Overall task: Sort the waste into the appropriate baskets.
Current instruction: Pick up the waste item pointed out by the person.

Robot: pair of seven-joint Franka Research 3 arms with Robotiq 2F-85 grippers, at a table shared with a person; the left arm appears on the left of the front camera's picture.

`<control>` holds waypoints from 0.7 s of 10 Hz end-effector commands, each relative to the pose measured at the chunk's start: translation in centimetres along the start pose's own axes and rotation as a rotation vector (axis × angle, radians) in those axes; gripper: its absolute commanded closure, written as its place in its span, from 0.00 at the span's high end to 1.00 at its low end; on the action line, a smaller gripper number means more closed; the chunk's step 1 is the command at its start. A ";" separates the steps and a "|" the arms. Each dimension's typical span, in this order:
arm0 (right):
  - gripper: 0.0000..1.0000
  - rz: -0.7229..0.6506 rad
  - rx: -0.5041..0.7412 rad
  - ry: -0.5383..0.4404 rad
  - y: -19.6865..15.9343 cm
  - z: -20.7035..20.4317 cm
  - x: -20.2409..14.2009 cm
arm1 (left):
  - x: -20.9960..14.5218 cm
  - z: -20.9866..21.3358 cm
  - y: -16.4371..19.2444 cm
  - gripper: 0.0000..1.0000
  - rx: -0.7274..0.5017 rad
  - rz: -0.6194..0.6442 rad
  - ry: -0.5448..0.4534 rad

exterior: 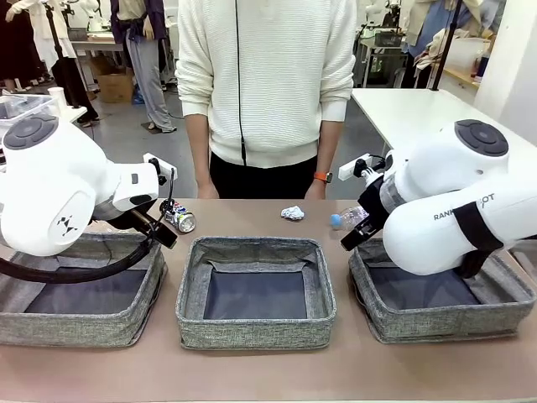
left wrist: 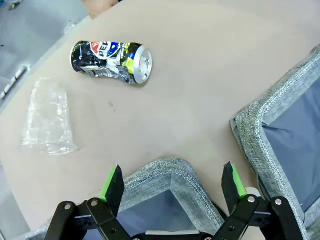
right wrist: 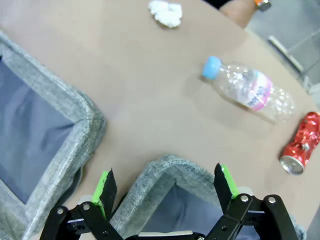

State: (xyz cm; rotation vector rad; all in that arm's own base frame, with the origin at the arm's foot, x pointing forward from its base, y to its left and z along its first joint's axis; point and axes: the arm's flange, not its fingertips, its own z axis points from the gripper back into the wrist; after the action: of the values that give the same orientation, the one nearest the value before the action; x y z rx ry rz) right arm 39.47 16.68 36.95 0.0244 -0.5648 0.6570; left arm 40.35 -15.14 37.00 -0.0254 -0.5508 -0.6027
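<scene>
Dark blue-white can [left wrist: 111, 61], dented, on its side, print reads "PE" by a red-white-blue roundel. It sits ahead-left of the left gripper [left wrist: 172, 172], whose jaws are wide and empty over a grey woven basket corner [left wrist: 150, 175]. Left wrist view adds a clear plastic cup [left wrist: 47, 120] farther left. Right gripper [right wrist: 164, 175] also wide, empty. Ahead-right of it: blue-capped bottle [right wrist: 248, 90], pink label unreadable, and a crushed red can [right wrist: 300, 142]. Paper wad [right wrist: 166, 12] straight ahead. Front view gives three baskets [exterior: 256, 245] in a row and "RANK" on the right arm [exterior: 436, 239].

Rounded white arms [exterior: 50, 189] (black cable [exterior: 59, 278] on the left one) with black fingers [left wrist: 116, 186], green pads [left wrist: 238, 181].
</scene>
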 end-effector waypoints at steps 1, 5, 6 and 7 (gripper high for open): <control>1.00 0.000 0.000 0.000 0.0 0.0 0.0 | 0.0 0.0 0.0 1.00 0.000 0.000 0.000; 1.00 -0.004 0.007 -0.155 1.4 20.4 -4.4 | -3.1 21.5 -4.0 1.00 -0.010 0.015 -0.150; 1.00 -0.049 -0.018 -0.160 1.5 22.6 -6.6 | -5.1 22.5 -4.2 1.00 -0.081 0.010 -0.109; 1.00 0.027 -0.019 -0.152 0.3 14.2 3.3 | 3.2 15.1 -1.9 1.00 -0.012 -0.013 -0.118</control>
State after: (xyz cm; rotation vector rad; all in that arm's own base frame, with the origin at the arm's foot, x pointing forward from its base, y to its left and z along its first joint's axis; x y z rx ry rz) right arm 29.89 13.71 56.01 0.0588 -0.7422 0.6608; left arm 29.07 -14.41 56.47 -0.0909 -0.6772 -0.6246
